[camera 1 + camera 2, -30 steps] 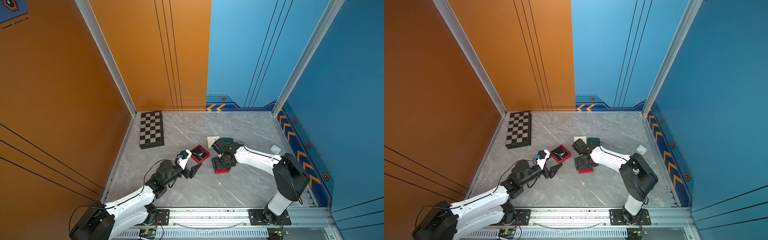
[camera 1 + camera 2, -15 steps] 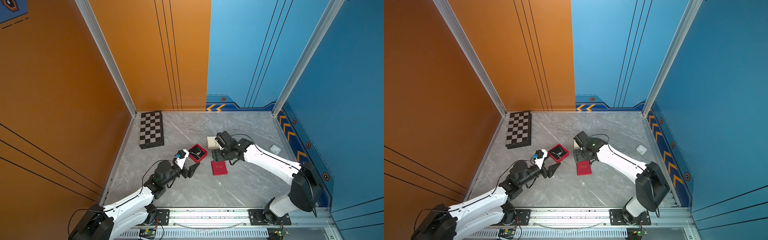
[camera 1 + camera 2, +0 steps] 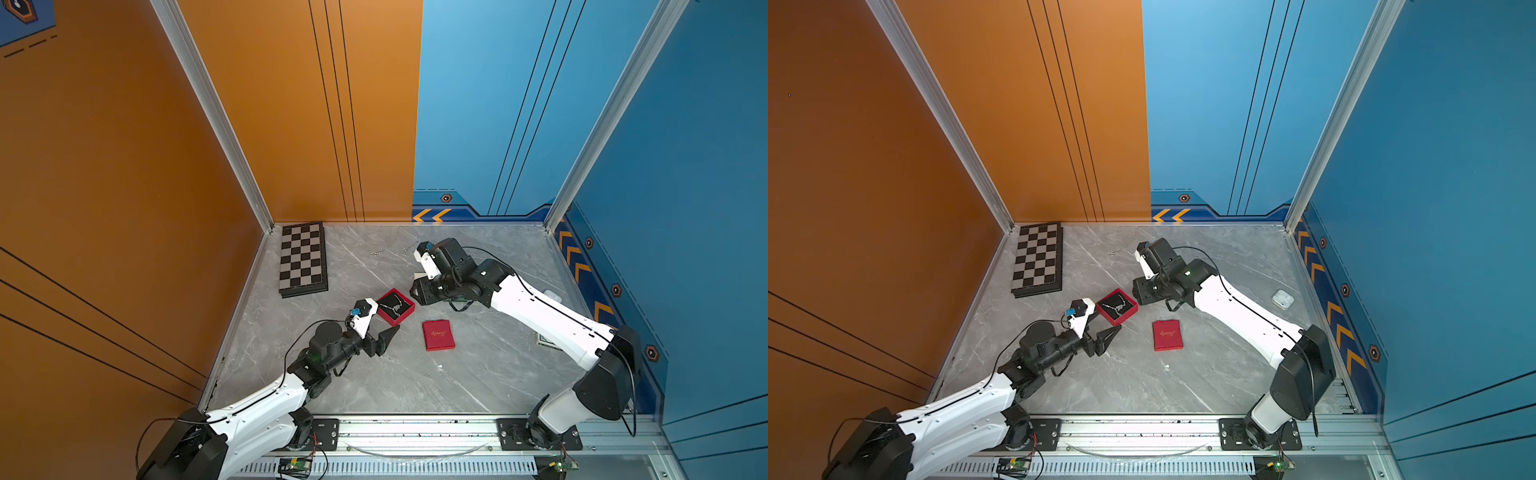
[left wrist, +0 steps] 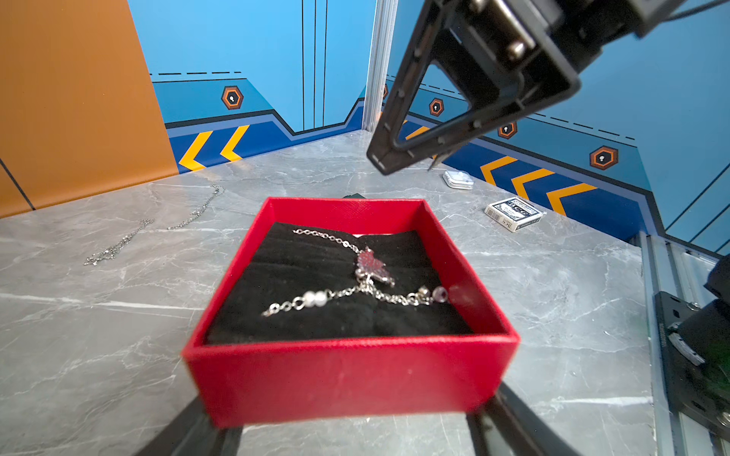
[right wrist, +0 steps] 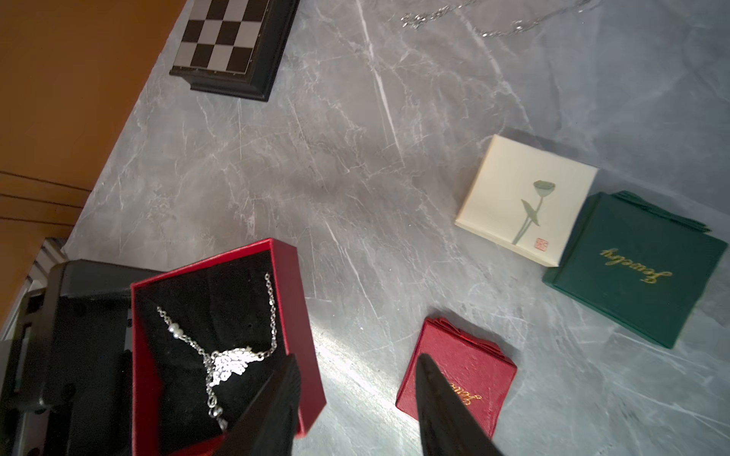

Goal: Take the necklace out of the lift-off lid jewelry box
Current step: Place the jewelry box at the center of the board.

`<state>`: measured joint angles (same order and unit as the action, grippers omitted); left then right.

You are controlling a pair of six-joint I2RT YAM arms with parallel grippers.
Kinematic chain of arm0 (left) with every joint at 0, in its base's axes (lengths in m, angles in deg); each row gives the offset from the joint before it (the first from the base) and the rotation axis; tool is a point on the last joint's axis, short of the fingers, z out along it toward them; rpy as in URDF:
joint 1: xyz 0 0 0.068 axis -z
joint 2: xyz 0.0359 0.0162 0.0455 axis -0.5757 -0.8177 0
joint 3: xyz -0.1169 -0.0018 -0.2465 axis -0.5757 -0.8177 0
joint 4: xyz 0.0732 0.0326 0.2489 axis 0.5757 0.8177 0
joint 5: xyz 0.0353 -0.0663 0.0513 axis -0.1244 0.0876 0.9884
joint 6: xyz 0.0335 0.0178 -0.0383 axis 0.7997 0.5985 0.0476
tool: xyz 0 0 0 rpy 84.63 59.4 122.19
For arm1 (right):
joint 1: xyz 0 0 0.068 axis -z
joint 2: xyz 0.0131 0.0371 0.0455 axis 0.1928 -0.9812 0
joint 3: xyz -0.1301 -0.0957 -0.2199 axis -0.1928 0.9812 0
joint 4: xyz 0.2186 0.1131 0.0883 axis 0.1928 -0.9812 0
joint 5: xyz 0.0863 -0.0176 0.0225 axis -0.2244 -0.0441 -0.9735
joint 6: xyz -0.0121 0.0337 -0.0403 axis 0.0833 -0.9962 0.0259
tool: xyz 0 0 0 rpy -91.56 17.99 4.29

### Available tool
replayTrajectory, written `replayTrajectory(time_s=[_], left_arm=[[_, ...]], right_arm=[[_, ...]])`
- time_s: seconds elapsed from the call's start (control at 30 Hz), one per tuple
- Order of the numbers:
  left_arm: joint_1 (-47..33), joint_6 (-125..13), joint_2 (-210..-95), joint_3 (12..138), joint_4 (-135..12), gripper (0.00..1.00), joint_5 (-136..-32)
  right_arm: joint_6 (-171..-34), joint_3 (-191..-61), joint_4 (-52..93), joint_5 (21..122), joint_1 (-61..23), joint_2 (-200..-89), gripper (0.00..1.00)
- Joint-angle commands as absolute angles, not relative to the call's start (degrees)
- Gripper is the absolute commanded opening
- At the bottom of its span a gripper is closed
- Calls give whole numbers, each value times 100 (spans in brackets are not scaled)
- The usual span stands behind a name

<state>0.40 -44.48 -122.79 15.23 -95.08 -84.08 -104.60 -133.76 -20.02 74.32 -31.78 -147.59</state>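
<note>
The red lift-off lid jewelry box [image 3: 399, 320] [image 3: 1121, 321] stands open left of the table's middle. The silver necklace [image 4: 369, 268] [image 5: 229, 363] lies on its black cushion. The box's red lid [image 3: 438, 334] [image 5: 466, 375] lies flat on the table to its right. My left gripper [image 3: 384, 320] [image 4: 351, 418] is closed on the box's near wall [image 4: 347, 379], one finger at each corner. My right gripper [image 3: 417, 291] [image 5: 357, 359] hovers open and empty over the box's far right edge. It also shows in the left wrist view as the right gripper [image 4: 389, 158].
A chessboard [image 3: 302, 259] lies at the back left. A loose chain [image 4: 158, 225] lies behind the box. A cream box [image 5: 525, 197] and a green box [image 5: 632, 268] sit under my right arm. A card deck [image 4: 513, 213] and an earbud case [image 3: 1282, 299] lie at the right.
My right gripper has left the lid lying on the table, risen and swung back over the open box, its jaws narrowing. The left arm and the box have stayed put.
</note>
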Motion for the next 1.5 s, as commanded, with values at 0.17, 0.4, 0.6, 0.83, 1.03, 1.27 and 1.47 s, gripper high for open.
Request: replayTrajectory(time_s=[0.17, 0.4, 0.6, 0.83, 1.03, 1.27, 1.47], left_arm=[[-41, -4497, -12228, 1490, -9520, 70, -8595], [-49, -4514, -12205, 1484, -9520, 70, -8626], [-52, -4514, -12184, 1482, -9524, 70, -8657], [-61, -4514, -12171, 1481, -9520, 68, -8678], [-61, -4523, -12193, 1488, -9520, 70, -8635], [-64, -4591, -12201, 1478, -9520, 85, -8518], [-58, -4646, -12251, 1499, -9517, 97, -8468]], right_arm=[[-10273, -13683, -2163, 7051, -3290, -14925, 40], [-10258, -13734, -2163, 6927, -3317, -15084, 31], [-10252, -13781, -2155, 6882, -3327, -15201, 26], [-10249, -13844, -2163, 6729, -3343, -15266, 13], [-10230, -13834, -2185, 6647, -3345, -15226, 5], [-10229, -13817, -2181, 6716, -3366, -15212, 1], [-10309, -13775, -2053, 6727, -3381, -15210, 0]])
